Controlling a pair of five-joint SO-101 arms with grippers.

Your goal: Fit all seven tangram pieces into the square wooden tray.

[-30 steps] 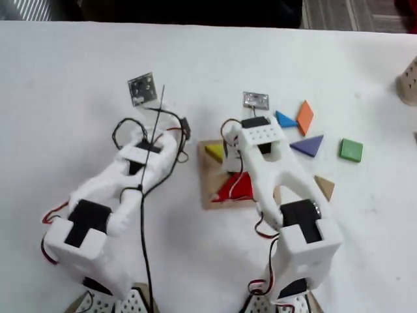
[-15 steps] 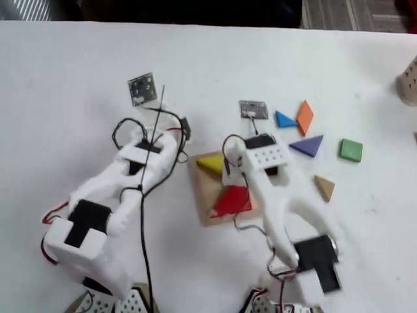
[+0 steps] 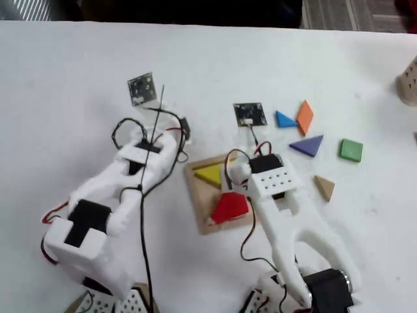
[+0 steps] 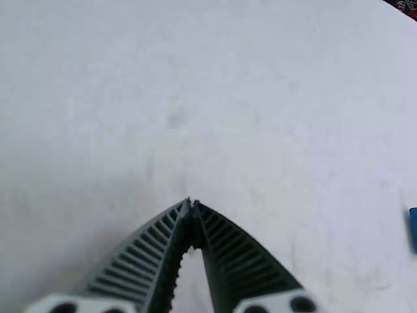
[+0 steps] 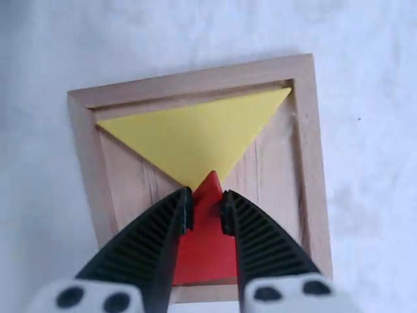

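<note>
My right end effector [image 5: 205,202] is drawn narrow, its ribbed black fingers pinching the apex of the red triangle [image 5: 206,251]. That piece lies in the tray [image 5: 189,81] with its point aimed at the tray's middle. There it meets the apex of the yellow triangle [image 5: 195,134] tip to tip. The yellow one's long edge runs along one inner wall of the tray, corner to corner, so the two flat, matte pieces point at each other.

The tray is square, pale wood with a raised rim, and the grain of its floor is plain in my right wrist view. From the high view the tray [image 3: 193,199] sits skewed to the white tabletop [image 3: 65,78], a corner turned toward my left arm, with the red triangle [image 3: 229,207] and the yellow triangle [image 3: 212,173] inside.

The high view also gives the loose pieces beyond the tray — a blue triangle [image 3: 284,119] touching an orange parallelogram [image 3: 304,117], a purple triangle [image 3: 308,145], a green square [image 3: 351,150] and a tan triangle [image 3: 324,188].

My left end effector [image 4: 191,205] is closed, tips together with nothing between them, over bare tabletop — well apart from the tray.
</note>
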